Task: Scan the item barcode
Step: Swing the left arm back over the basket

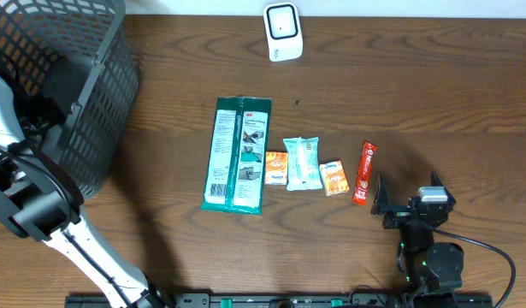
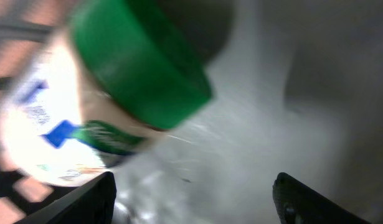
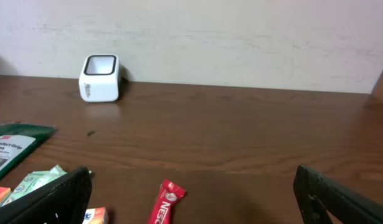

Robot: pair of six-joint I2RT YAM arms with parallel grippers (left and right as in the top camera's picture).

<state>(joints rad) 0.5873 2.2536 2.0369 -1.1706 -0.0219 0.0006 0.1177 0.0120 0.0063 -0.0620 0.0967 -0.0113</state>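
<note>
The dark wooden surface [image 1: 416, 103] carries a black mesh basket [image 1: 83, 77] at its far left corner, and the left arm reaches into it. In the left wrist view the left gripper [image 2: 194, 180] has its 2 fingers spread wide with nothing between them. Just ahead of it lies a green-capped container [image 2: 141, 68], tilted and badly blurred, with a white label printed in blue; basket mesh shows at the left edge of that view. Whether the gripper touches the container cannot be told. The right gripper [image 3: 192, 173] is held well above the near right of the surface, fingers also spread wide and empty. Just in front of it lies a red Nescafé stick [image 1: 364, 173]. Leftward from the stick come a small orange-and-white packet [image 1: 333, 177], a pale wipes packet [image 1: 302, 162], an orange packet [image 1: 276, 168] and a long green glove pack [image 1: 238, 154]. The white scanner [image 1: 283, 32] stands at the far edge, well apart from all of them.
</note>
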